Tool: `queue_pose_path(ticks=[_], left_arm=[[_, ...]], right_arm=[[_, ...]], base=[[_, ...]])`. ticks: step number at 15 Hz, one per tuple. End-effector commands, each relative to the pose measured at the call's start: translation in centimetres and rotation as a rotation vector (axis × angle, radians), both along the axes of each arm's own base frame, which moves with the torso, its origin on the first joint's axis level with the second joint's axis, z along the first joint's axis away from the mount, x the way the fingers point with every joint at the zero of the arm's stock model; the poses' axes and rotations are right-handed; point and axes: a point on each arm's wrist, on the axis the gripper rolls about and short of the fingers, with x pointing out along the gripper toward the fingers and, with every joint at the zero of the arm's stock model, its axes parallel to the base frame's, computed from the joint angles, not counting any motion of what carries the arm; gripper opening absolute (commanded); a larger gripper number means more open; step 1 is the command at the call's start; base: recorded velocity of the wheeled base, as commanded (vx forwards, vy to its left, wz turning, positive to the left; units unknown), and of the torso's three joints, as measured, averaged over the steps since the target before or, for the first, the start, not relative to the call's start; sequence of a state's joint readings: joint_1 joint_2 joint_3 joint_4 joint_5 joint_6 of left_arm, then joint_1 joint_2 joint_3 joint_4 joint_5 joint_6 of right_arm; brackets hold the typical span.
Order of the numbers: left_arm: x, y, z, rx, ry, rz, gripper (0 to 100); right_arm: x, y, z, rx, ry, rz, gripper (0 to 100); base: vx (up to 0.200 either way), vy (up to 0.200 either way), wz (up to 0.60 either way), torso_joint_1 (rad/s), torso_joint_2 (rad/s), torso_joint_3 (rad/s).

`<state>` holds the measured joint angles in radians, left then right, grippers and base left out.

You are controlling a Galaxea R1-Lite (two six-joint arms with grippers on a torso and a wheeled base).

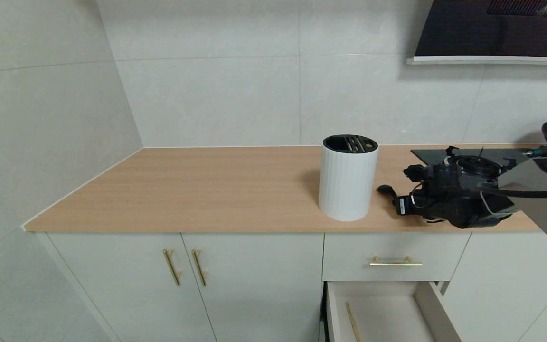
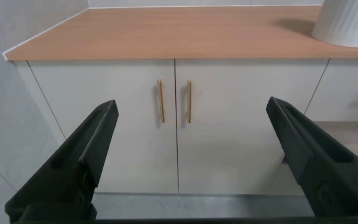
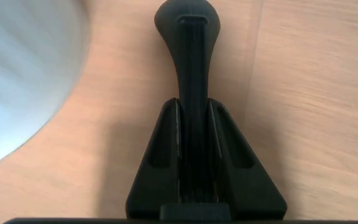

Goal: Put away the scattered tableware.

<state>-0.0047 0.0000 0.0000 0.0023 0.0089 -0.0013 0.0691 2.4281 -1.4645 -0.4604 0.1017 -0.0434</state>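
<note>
Light wooden countertop is shown with a white ribbed cylindrical holder standing right of centre. Just right of it, a black rounded utensil handle is clamped along its shaft by the right gripper, while the left gripper is spread wide and empty. The handle is judged stiff, light and smooth, best held mid-shaft.
</note>
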Motion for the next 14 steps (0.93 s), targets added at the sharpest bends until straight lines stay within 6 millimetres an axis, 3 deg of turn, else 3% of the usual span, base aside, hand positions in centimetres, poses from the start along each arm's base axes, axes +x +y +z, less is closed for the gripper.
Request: queue_pose_path(ticks=[1,4,6,7,11,14], left_arm=[[0.0,0.0,0.0,0.0,0.001,0.0,100],[0.0,0.0,0.0,0.0,-0.001,0.0,100],[0.0,0.0,0.0,0.0,-0.001,0.0,100],[0.0,0.0,0.0,0.0,0.001,0.0,100],[0.0,0.0,0.0,0.0,-0.001,0.0,100],[0.0,0.0,0.0,0.0,-0.001,0.0,100]], right_arm=[[-0.3,0.4,0.9,0.008,-0.017,-0.002,0],[-4.5,0.7,7.0,0.113,-0.06,-0.038,0],[-7.5,0.4,9.3,0.122,-0.068,-0.039,0],[-10.1,0.2,10.5,0.121,-0.065,-0.041,0],[-17.8,0.0,11.2,0.111,0.028,-0.013,0],[-20.9,-0.3,9.9,0.102,0.09,-0.005,0]], base=[[0.0,0.0,0.0,0.0,0.0,0.0],[0.0,0.0,0.0,0.0,0.0,0.0],[0.0,0.0,0.0,0.0,0.0,0.0],[0.0,0.0,0.0,0.0,0.0,0.0],[0.0,0.0,0.0,0.0,0.0,0.0],[0.0,0.0,0.0,0.0,0.0,0.0]])
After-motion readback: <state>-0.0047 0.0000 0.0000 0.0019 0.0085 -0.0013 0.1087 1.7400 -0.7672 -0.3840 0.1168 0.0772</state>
